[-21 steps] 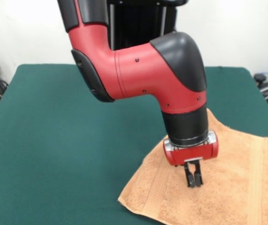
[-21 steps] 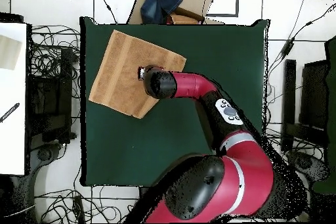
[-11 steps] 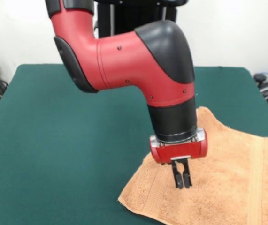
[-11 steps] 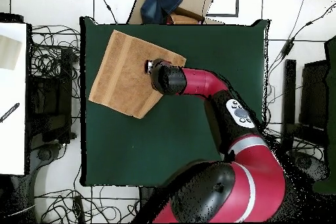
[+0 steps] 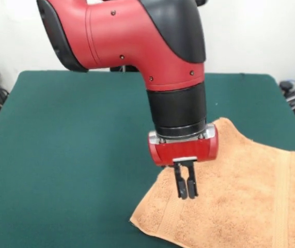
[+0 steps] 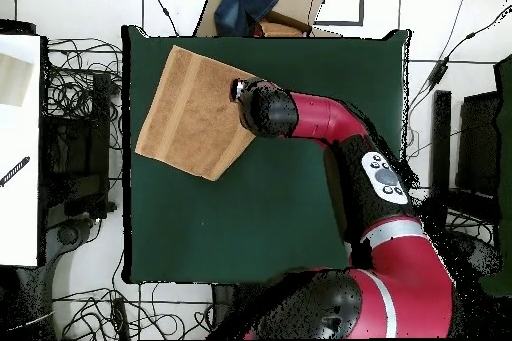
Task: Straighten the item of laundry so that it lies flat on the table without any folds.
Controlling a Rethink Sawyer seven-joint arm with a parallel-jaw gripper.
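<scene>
The hand (image 5: 186,192) has slid across the towel (image 5: 240,201) toward its edge, fingers together.

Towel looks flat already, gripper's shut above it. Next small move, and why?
Probably lift the gripper clear and stop. Its fingers are shut with no cloth between them, hanging over the towel near its edge. In the overhead view the towel lies spread as a rectangle on the table, with no fold that I can see.
</scene>
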